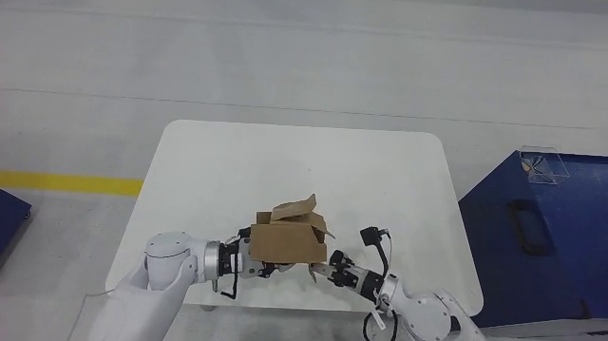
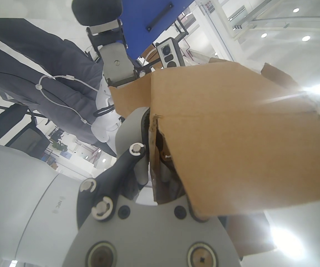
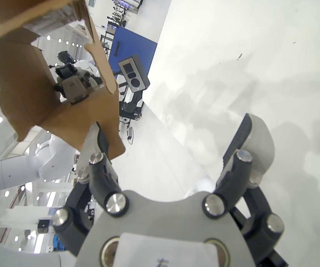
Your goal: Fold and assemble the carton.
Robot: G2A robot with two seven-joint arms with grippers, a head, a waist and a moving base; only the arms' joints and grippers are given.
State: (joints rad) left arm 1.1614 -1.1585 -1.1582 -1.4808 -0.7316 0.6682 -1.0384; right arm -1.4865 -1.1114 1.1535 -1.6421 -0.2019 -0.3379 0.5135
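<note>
The brown carton, partly opened with its flaps loose, sits over the front part of the white table. My left gripper is shut on one side wall of the carton, with a finger pressed against the cardboard edge. At the opposite side, my right gripper stands open. One of its fingers lies against a carton flap, while the other finger is free over the table. The far gripper shows through the hollow carton.
A blue bin stands off the table's right side, with a small clear box on its top. The table's front edge runs close under both grippers. The back half of the table offers free room.
</note>
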